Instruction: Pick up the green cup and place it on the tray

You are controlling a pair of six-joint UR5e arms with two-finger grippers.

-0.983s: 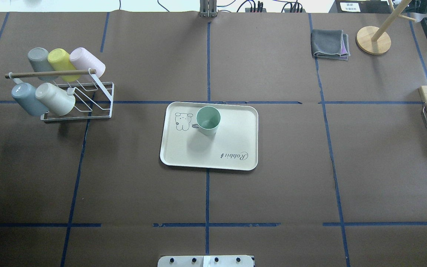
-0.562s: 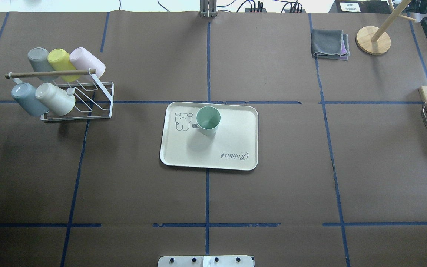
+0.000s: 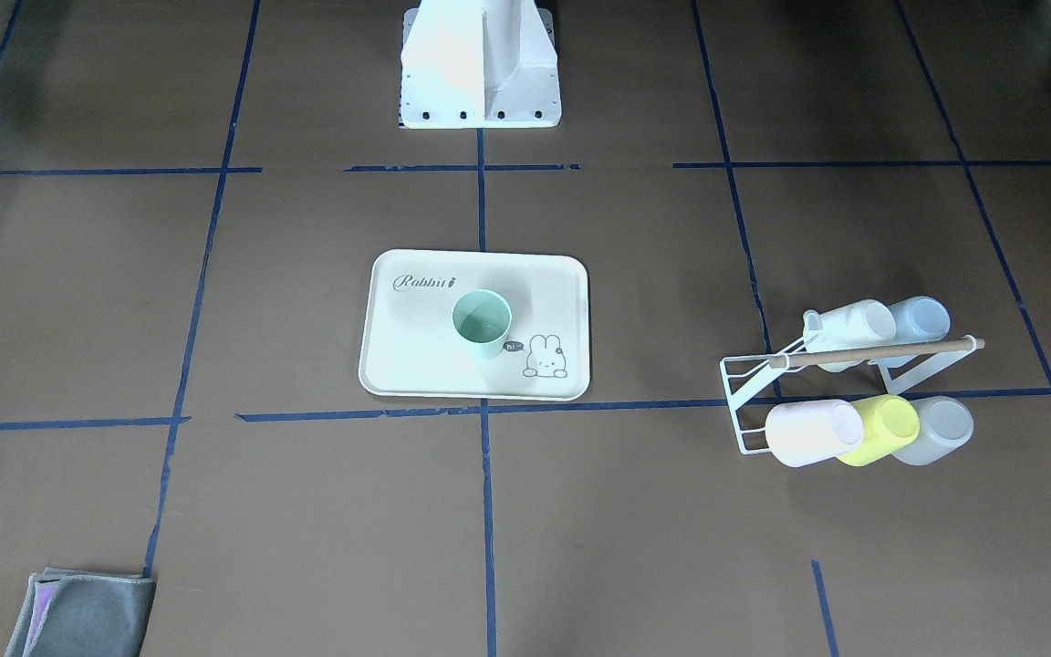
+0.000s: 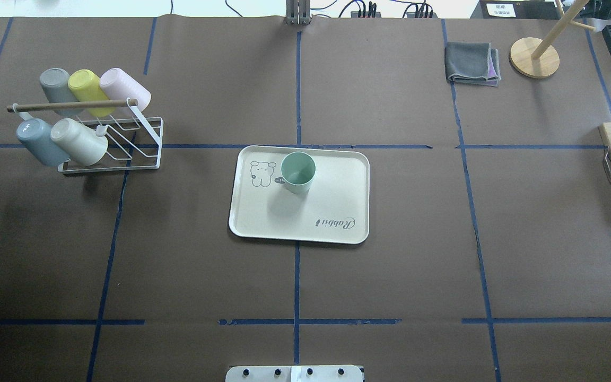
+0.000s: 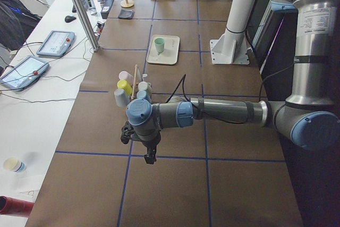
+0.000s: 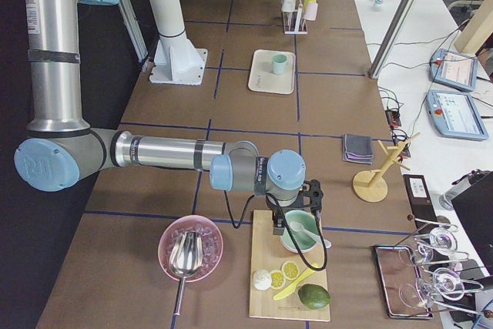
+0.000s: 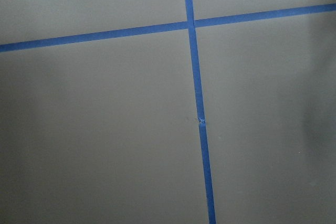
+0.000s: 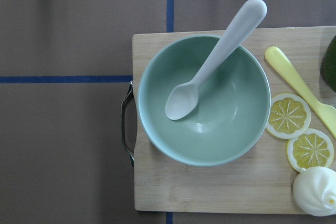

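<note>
Green cup point(image 4: 298, 172) stood upright, mouth up, on the tray point(image 4: 337, 204) near the bunny drawing, nothing touching it. Placement looked done. Both arms sat well apart from the tray, likely to keep it clear. Left arm stretched low and level, left gripper point(image 5: 151, 157) pointing down over bare counter point(image 4: 390, 276) beyond the rack point(image 4: 72, 104). Right arm mirrored it, right gripper point(image 6: 277, 210) hanging over a bowl point(image 8: 231, 116) on a board point(image 8: 210, 192). Fingers on both: wide apart.
</note>
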